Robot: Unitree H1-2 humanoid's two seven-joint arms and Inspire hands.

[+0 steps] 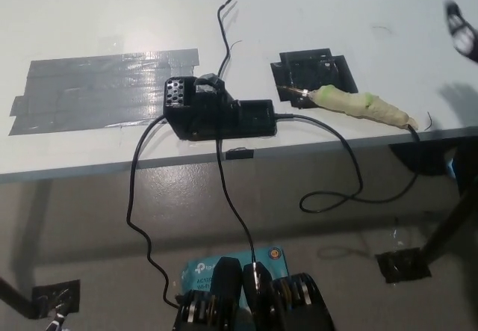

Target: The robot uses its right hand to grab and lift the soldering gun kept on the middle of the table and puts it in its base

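The soldering gun (357,106), its handle wrapped in pale green tape, lies on the white table (112,17) near the front edge, right of centre. Its metal tip (290,90) rests on a black tape patch (310,73). The black base station (216,112) sits just left of it, in the middle of the table. A blurred black shape, my right hand (461,26), shows at the top right edge, well above and right of the gun's handle. It is open. My left hand is out of view.
A wide patch of grey tape (97,88) covers the table left of the base. Black cables (347,185) hang off the front edge and loop over the floor. A thin wire (222,28) runs back from the base. A table leg (448,226) stands at lower right.
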